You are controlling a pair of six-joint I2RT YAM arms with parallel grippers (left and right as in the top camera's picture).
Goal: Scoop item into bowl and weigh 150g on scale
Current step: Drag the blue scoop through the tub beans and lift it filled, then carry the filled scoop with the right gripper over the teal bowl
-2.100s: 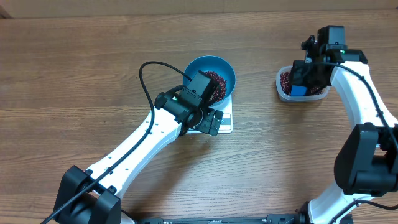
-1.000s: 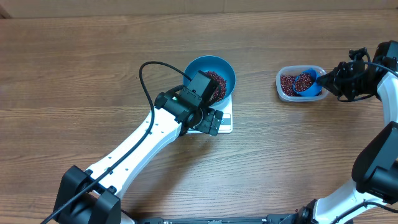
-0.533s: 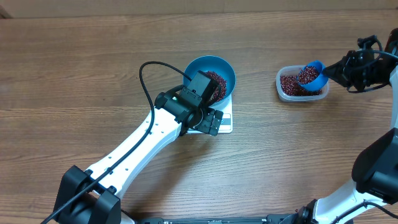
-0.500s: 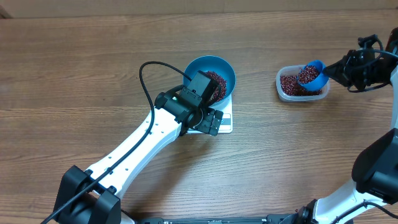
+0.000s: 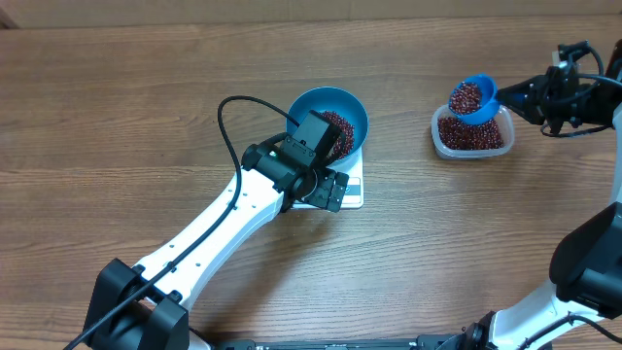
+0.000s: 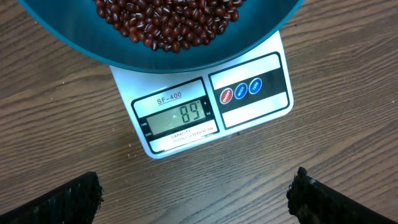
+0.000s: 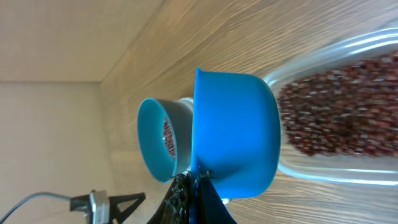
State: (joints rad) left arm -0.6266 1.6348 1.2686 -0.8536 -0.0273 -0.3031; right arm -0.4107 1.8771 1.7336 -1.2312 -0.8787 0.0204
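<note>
At the middle of the wooden table (image 5: 117, 107), the left gripper (image 6: 193, 199) hangs with its jaws spread wide and holding nothing, its wrist camera looking down on the one white scale (image 6: 249, 93), whose display reads 89. The one big blue bowl (image 5: 335, 105) sits on that scale, a layer of red-brown beans (image 6: 168, 22) already in its bottom (the bowl's rim hides the scale's far half). Well to the right stands the single clear tub (image 5: 442, 144), still well stocked with beans. Above its upper edge the right gripper (image 5: 530, 94), clamped shut on the handle of the one blue scoop (image 5: 474, 96), holds a heaped load aloft. The bowl lies well off to that scoop's left, roughly along the line of the scoop's handle, which runs left to right with the cup end leading. The right arm alone carries the load; the left is nearer the bowl but idle. The next step is likely a carry leftward to the bowl.
</note>
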